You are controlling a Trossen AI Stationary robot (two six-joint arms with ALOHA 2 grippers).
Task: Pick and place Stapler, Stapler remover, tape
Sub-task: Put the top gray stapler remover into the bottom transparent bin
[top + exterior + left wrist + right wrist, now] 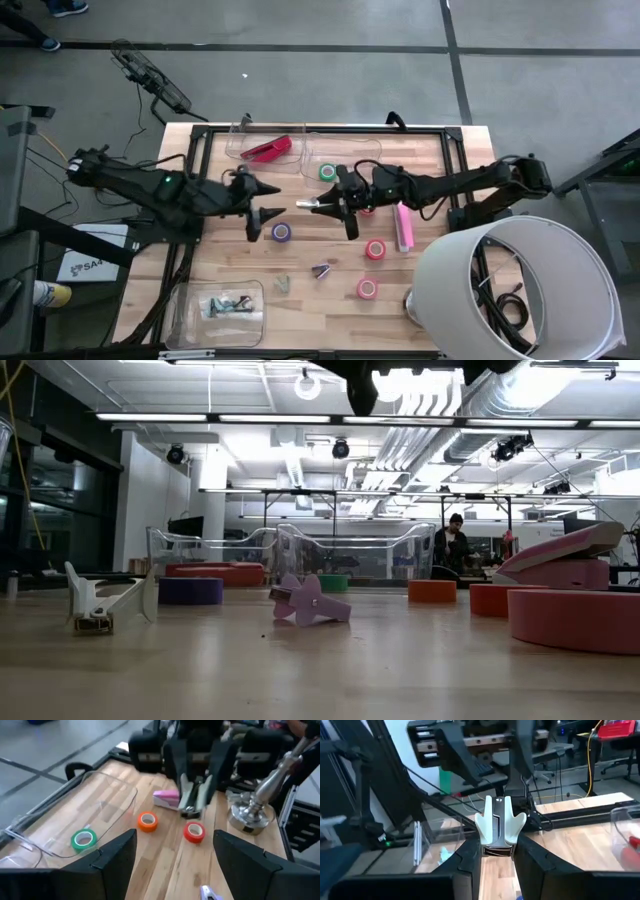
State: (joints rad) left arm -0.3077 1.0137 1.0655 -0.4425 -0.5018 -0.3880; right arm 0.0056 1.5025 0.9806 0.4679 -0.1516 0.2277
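My wooden table (330, 255) stands on a grey floor, with a bright hall behind it where a person (452, 547) stands. My right pincer (322, 205), mid-frame in the high view, is clamped on a white staple remover (499, 826), held off the wood. Just lower left lies the purple tape (282, 232); the green tape (327, 172) sits above. My left pincer (268, 200) hangs apart, empty, beside it.
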